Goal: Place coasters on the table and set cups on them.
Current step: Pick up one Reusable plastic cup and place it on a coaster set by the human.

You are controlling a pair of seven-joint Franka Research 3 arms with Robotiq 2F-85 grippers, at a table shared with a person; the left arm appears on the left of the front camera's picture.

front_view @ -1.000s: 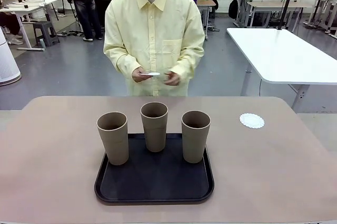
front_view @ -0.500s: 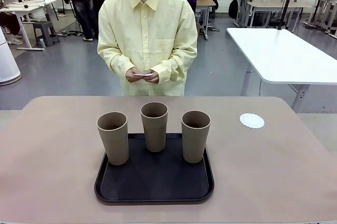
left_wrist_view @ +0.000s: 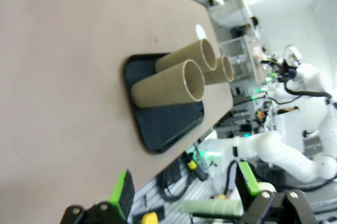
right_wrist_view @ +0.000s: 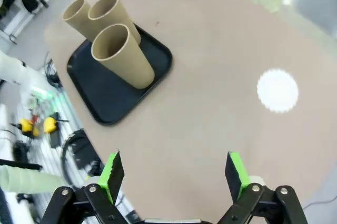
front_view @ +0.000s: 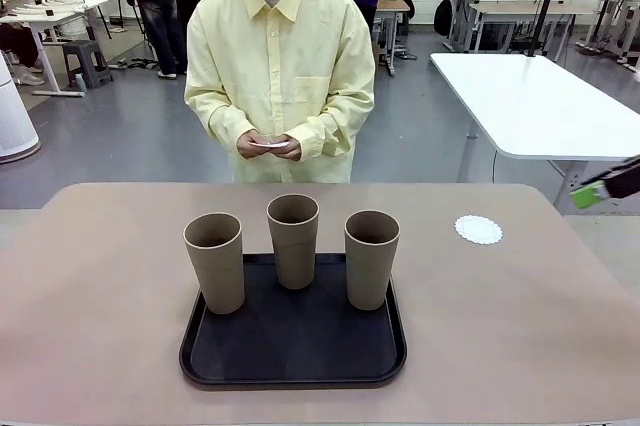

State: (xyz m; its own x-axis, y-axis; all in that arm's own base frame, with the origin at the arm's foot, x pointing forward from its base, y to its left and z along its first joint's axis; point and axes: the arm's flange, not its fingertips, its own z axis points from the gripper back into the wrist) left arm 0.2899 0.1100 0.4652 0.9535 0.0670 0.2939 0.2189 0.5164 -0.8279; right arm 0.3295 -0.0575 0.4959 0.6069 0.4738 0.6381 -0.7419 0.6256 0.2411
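Three cups (front_view: 293, 241) on tray (front_view: 290, 346) | one coaster (front_view: 478, 229) on table (front_view: 100, 286) | left fingers (left_wrist_view: 122, 196), right fingers (right_wrist_view: 111, 174) — spread apart, empty

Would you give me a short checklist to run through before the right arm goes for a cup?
1. The right tool is open and holds nothing: ok.
2. The left tool is open and holds nothing: ok.
3. A coaster lies flat on the table with nothing on it: ok.
4. The cups stand upright on the black tray: ok, all three.
5. A coaster is laid out for every cup: not ok, one is on the table; what looks like another is in the person's hands.
6. The person's hands are off the table: ok, held at the waist beyond the far edge.
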